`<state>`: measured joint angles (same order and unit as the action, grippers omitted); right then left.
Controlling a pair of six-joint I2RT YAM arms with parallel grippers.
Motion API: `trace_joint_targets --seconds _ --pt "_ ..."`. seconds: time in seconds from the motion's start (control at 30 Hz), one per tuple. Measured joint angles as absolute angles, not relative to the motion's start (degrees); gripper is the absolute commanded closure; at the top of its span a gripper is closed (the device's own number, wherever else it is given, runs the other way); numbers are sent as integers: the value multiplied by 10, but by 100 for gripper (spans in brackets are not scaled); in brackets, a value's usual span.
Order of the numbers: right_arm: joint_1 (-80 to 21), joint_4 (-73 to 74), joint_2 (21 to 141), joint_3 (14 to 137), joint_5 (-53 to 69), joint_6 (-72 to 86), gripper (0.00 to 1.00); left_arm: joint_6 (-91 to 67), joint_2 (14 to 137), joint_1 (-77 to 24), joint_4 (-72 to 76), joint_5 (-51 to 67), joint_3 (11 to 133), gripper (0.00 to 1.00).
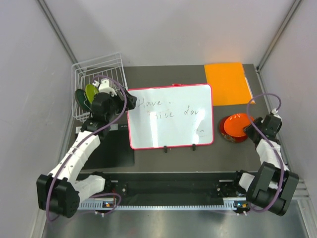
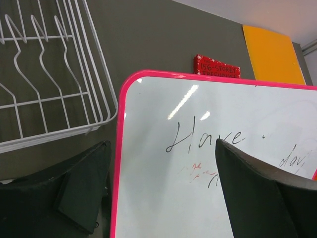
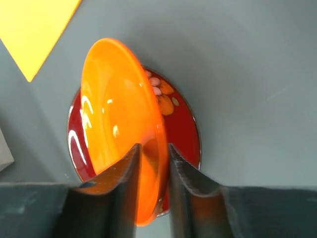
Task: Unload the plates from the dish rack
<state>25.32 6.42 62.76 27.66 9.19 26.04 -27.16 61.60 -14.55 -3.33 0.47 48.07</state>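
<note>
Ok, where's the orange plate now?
Top view, right side: the orange plate is on the red plate, right of the whiteboard, its rim between the right fingers.

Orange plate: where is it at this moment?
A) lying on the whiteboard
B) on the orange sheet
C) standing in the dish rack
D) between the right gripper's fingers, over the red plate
D: in the right wrist view the rim of the orange plate sits between the fingers of the right gripper, with the red plate right beneath it.

Whiteboard [image 2: 198,163] handwriting: "Have", "day"; red label [image 2: 218,67] illegible.
</note>
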Motion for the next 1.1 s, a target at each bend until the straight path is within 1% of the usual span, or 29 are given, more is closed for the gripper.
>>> trace_joint_targets --seconds 0.13,0.2,0.23,0.27,0.33,0.37,0.4,0.47,0.67,0.93,1.1 --pt "253 73 628 270 88 257 59 -283 627 -143 -29 14 481 11" --pt "253 77 628 270 86 256 53 -284 632 -143 -29 17 481 11" --pt "253 79 628 270 86 256 48 -284 633 -142 -29 17 481 11" --pt "253 81 628 270 84 256 38 -284 633 -141 -30 17 481 11" --pt "253 84 628 270 79 257 27 -284 633 -137 -29 16 481 10" --pt "253 85 628 270 77 255 18 -283 632 -134 -30 15 481 10" --pt "253 88 627 270 73 253 16 -282 632 -130 -31 15 481 10" --pt "253 94 623 270 67 253 14 -277 632 -121 -36 14 481 10" --pt "253 139 580 279 37 240 11 -271 632 -87 -46 14 482 10" --pt "251 197 448 313 -17 233 9 -270 633 -42 -52 15 516 10" --pt "249 211 397 337 -11 232 9 -264 657 1 -55 14 565 11"
